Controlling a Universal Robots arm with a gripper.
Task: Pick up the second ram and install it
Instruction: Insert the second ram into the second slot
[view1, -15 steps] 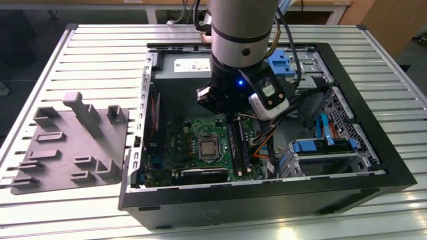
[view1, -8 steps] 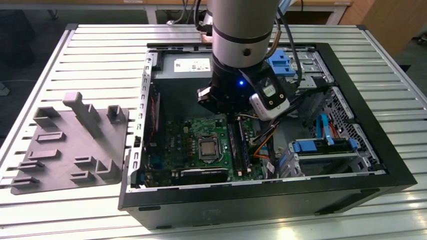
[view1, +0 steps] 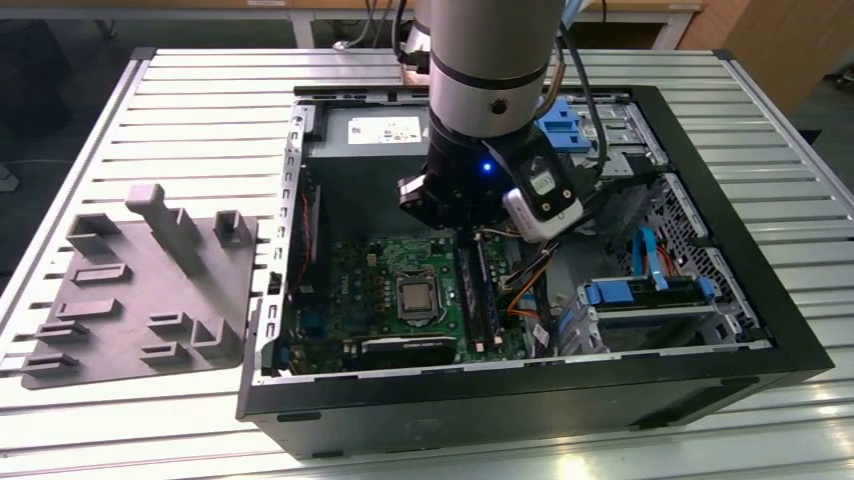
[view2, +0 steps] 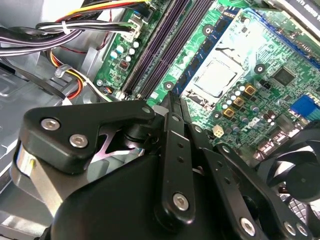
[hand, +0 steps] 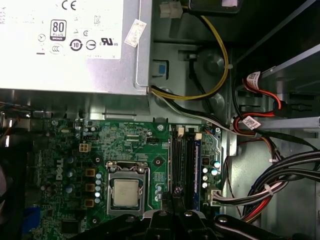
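Note:
My gripper (view1: 470, 235) is low inside the open computer case, over the long black slot sockets (view2: 155, 50) of the green motherboard (view1: 387, 270). Its black fingers (view2: 172, 145) stand close together, shut on a thin dark stick seen edge-on, which I take for the second ram (hand: 175, 170). In the exterior view the second ram (view1: 473, 285) runs as a dark strip from under the gripper along the sockets. In the first wrist view the gripper (hand: 175, 212) lines up with the socket nearest the processor (hand: 125, 192). Whether the stick is seated, I cannot tell.
A grey moulded holder (view1: 134, 290) lies on the slatted table at the exterior view's left. A power supply (hand: 65, 45) and cable bundles (hand: 270, 175) crowd the sockets. Beside them, at the exterior view's right, is a drive cage with blue clips (view1: 641, 290). A fan (view2: 300, 175) is close by.

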